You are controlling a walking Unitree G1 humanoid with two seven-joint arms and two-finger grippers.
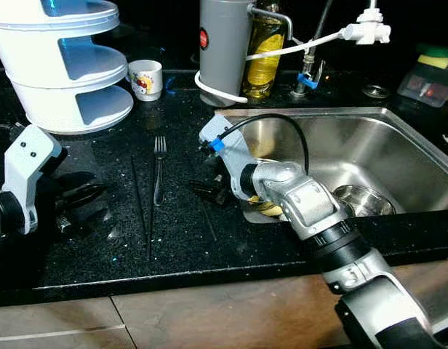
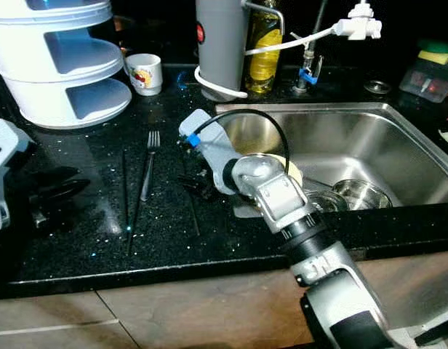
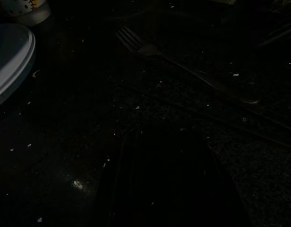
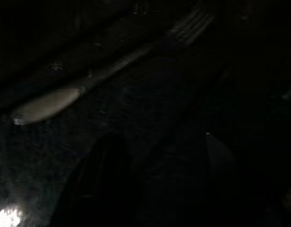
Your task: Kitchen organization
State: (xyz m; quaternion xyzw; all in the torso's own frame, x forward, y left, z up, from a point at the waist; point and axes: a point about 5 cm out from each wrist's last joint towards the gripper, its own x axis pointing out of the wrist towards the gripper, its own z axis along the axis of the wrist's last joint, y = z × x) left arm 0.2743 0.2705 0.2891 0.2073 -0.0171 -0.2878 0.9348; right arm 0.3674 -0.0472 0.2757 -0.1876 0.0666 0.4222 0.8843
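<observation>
In the left eye view a steel fork [image 1: 158, 169] lies flat on the black speckled tabletop [image 1: 100, 240], tines toward the wall, between a dark chopstick-like rod [image 1: 139, 203] on its left and the right hand [image 1: 208, 190] on its right; it looks light, rigid and slick, so I judge the narrow middle of the handle the best place to pinch, though lying so flat it may skid before the fingers get under it. The left hand [image 1: 82, 200] hovers low over the tabletop, well left of the fork, its black fingers slightly spread and holding nothing. In the right eye view the right hand [image 2: 195, 183] sits at the tabletop just beside the sink [image 2: 398, 123], pointing toward the fork; whether its fingers are apart I cannot tell. A white tiered rack [image 2: 57, 65] and a small printed cup [image 2: 145, 73] stand behind. The left wrist view is very dark, yet the fork [image 3: 183, 66] shows its four tines and slim, gently waisted handle running away diagonally. The right wrist view, also dim, catches the fork [image 4: 103, 75] by its rounded, polished handle end, gleaming pale against the stone, near the fingers but apart from them.
</observation>
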